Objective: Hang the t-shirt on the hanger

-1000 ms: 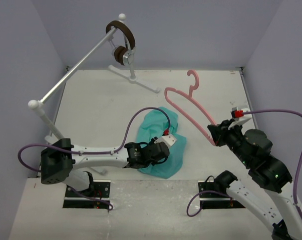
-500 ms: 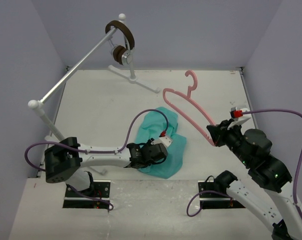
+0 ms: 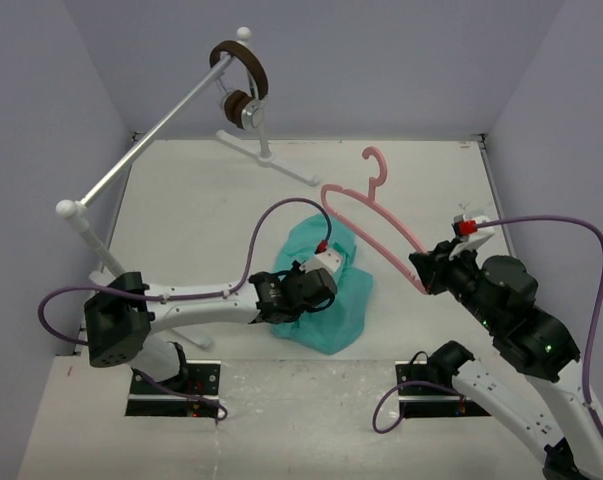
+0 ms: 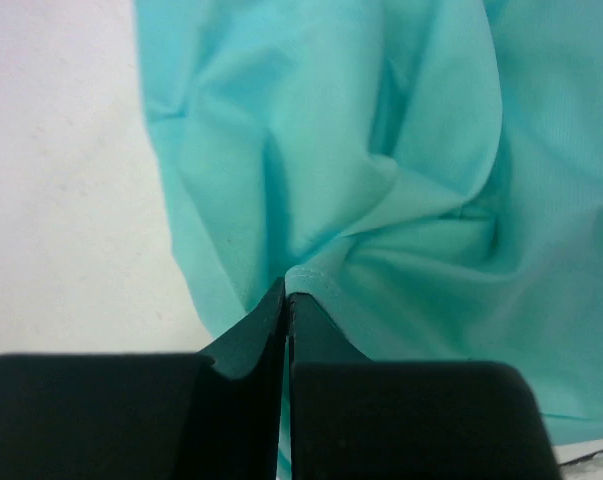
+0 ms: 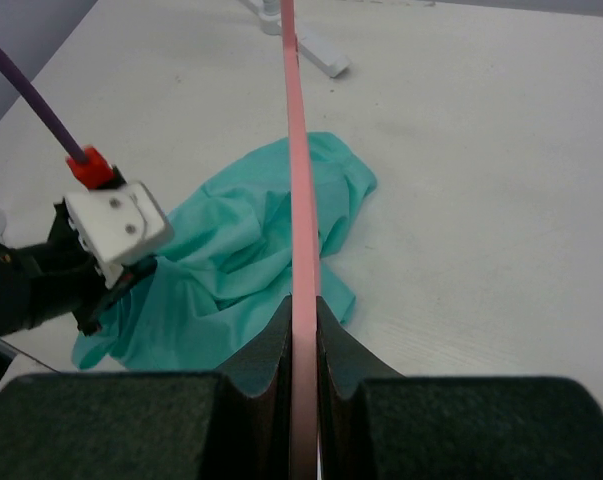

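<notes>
Left wrist view: the left end effector [image 4: 286, 300] is closed tight on a fold of the shirt [image 4: 411, 150], which lies crumpled on the counter [image 4: 61, 200]. The right end effector [image 5: 303, 310] clamps the hanger [image 5: 299, 180] by its bar, just right of the shirt.

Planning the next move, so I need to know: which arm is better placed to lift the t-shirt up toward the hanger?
Left. The left gripper is shut on a fold of the t-shirt; the right gripper is clamped on the hanger, so it likely has no free jaws.
</notes>
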`<control>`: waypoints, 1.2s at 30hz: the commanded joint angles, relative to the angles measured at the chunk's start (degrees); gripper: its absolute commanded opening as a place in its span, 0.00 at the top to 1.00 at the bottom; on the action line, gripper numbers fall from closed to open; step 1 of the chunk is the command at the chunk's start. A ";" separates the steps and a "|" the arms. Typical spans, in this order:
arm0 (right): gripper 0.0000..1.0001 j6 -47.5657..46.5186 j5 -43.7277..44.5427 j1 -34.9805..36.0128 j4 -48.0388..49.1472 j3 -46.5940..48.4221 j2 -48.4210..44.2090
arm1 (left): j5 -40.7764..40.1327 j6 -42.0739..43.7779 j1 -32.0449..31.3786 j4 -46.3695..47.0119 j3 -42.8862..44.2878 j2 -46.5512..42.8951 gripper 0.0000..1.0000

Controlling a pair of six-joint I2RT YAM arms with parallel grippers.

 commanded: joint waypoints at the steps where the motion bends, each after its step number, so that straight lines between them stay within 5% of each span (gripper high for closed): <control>1: 1.00 -1.09 0.39 0.04 -1.14 4.64 -2.05 | -4.19 -0.23 4.23 1.36 9.22 -7.63 1.00; 7: 1.00 -0.67 2.59 0.04 -6.07 11.13 -5.34 | 7.97 9.77 6.07 8.21 16.33 -7.03 1.00; 12: 1.00 -0.71 6.45 0.04 -10.43 18.12 -6.56 | 31.24 15.63 4.85 12.13 19.66 -1.95 1.00; 15: 1.00 -0.94 9.28 0.04 -12.48 19.81 -6.33 | 36.09 17.10 2.09 14.98 17.93 2.64 1.00; 23: 1.00 -0.86 17.71 -0.05 -15.66 21.56 -5.94 | 29.99 9.12 -0.77 24.26 11.75 11.67 1.00; 25: 1.00 -0.64 17.25 0.03 -15.66 20.81 -5.34 | 27.75 9.00 -0.77 23.47 12.82 11.83 0.93; 28: 1.00 -0.52 17.10 0.04 -15.66 19.48 -4.48 | 21.83 8.42 -0.72 19.61 14.62 10.31 0.51; 30: 1.00 -0.33 17.45 -0.05 -15.58 18.92 -4.30 | 17.73 7.43 -0.77 17.40 15.35 7.96 0.38; 36: 1.00 -0.50 16.46 0.04 -14.95 18.29 -3.90 | 3.93 -0.87 -0.77 4.39 15.94 -1.97 0.36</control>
